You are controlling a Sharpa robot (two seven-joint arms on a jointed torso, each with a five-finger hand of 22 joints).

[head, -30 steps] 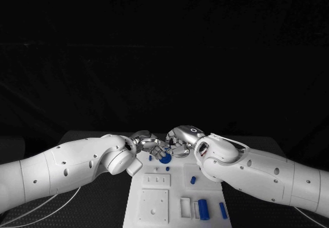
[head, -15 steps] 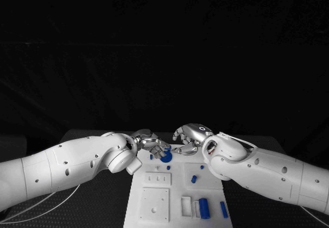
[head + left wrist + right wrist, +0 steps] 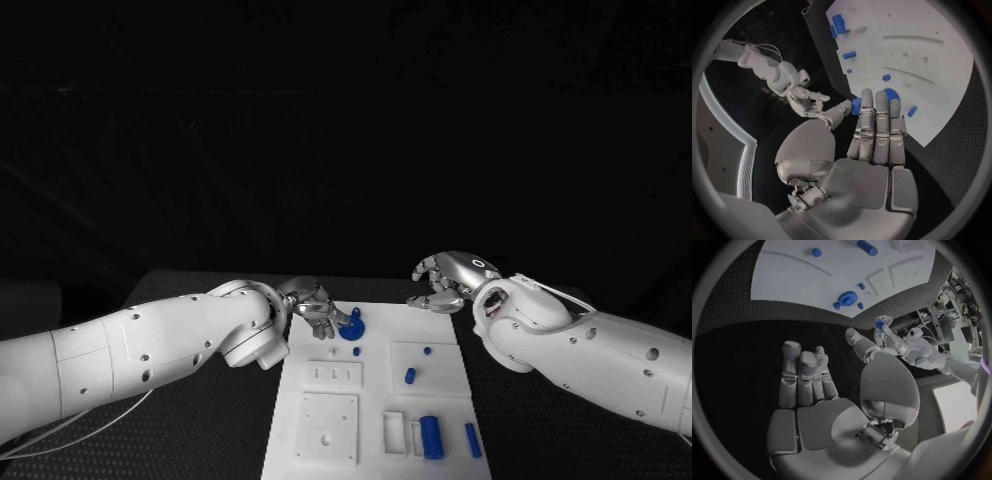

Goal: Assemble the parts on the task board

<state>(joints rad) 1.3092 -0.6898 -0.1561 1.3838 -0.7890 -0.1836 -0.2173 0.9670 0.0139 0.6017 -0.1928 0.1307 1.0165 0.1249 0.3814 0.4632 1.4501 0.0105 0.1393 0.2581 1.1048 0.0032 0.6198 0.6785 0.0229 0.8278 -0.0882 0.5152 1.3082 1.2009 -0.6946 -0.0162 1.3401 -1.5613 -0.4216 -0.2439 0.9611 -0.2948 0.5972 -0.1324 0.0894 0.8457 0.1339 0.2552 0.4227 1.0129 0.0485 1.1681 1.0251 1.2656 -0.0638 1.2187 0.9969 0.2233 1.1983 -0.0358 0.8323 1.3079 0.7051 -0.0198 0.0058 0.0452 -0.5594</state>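
Blue part at left hand fingertips, right hand well apart.

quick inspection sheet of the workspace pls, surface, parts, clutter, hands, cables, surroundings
surface: black table with the white task board lying in its middle.
job's things: a round blue part at the board's far end, a small blue peg mid-board, and two blue cylinders at the near right.
clutter: nothing seen.
hands: the left hand pinches a small blue part next to the round blue part; the right hand hangs off the board's far right corner, holding nothing, fingers apart.
cables: a pale cable runs under the left arm; a thin one loops at the right wrist.
surroundings: dark backdrop beyond the table, equipment and cables also seen.
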